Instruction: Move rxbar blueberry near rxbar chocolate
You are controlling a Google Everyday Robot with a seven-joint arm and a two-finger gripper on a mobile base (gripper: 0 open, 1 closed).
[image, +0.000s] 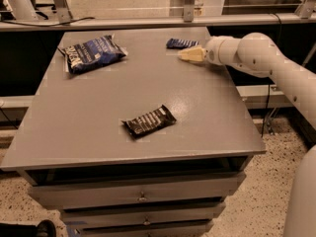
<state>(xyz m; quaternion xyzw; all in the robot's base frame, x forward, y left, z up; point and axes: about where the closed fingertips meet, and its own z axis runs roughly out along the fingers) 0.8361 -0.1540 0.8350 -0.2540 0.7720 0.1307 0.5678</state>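
Note:
The rxbar blueberry, a small flat dark-blue wrapper, lies near the far right edge of the grey table. The rxbar chocolate, a black wrapper with white lettering, lies flat near the front middle of the table. My gripper with cream fingers hangs low over the table just in front of the blueberry bar, pointing left, and holds nothing. My white arm comes in from the right.
A large puffy blue chip bag lies at the far left of the table. Drawers sit below the table's front edge. A rail runs behind the table.

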